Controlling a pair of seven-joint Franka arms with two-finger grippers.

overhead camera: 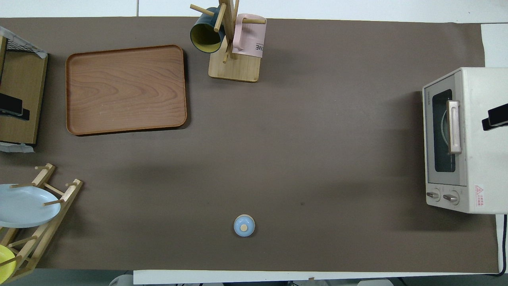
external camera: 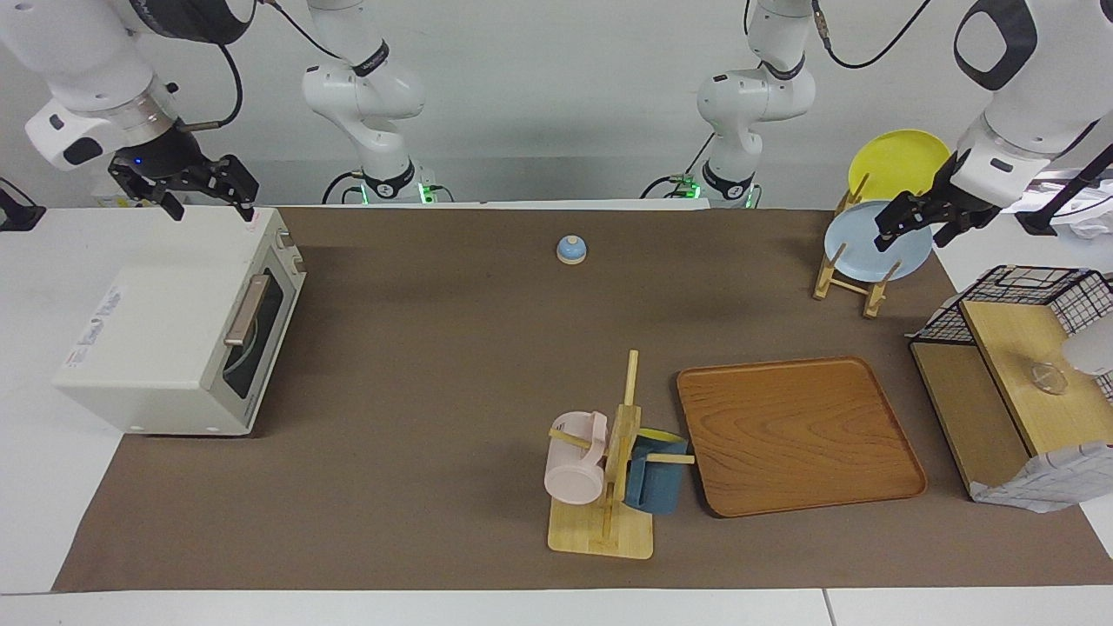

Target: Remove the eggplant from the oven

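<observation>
While both arms wait raised at the two ends of the table, we record the scene from the robots' edge outward. Surface: a brown mat (external camera: 452, 348) laid over a white table (external camera: 35, 487); a plain pale wall stands by the arm bases. Right gripper (external camera: 209, 202) hangs over the oven's top corner nearest the robots, fingers apart, holding nothing. Left gripper (external camera: 920, 224) hangs over the plate rack (external camera: 848, 283), jaws spread, also empty. Nearest the robots on the mat we note a small blue bell (external camera: 571, 249), midway between the two ends. The rack carries a light blue plate (external camera: 861, 248) and a yellow plate (external camera: 896, 161). The oven (external camera: 165, 339), off-white, sits at the right arm's end with its door closed; the eggplant does not show in either view, and we cannot tell through the dark glass whether it lies inside. Two knobs and a red-and-white warning sticker (overhead camera: 479, 190) mark the oven's front end; small lettering by the door is unreadable. At the left arm's end stands a wooden shelf (external camera: 1009, 374) with a wire basket (external camera: 1043, 291). Farther out lies a wooden tray (external camera: 796, 435), and beside it a mug tree (external camera: 609, 513) bearing a dark blue mug (external camera: 656, 482) and a pink mug (external camera: 574, 461); the pink one shows the letters "ME".
</observation>
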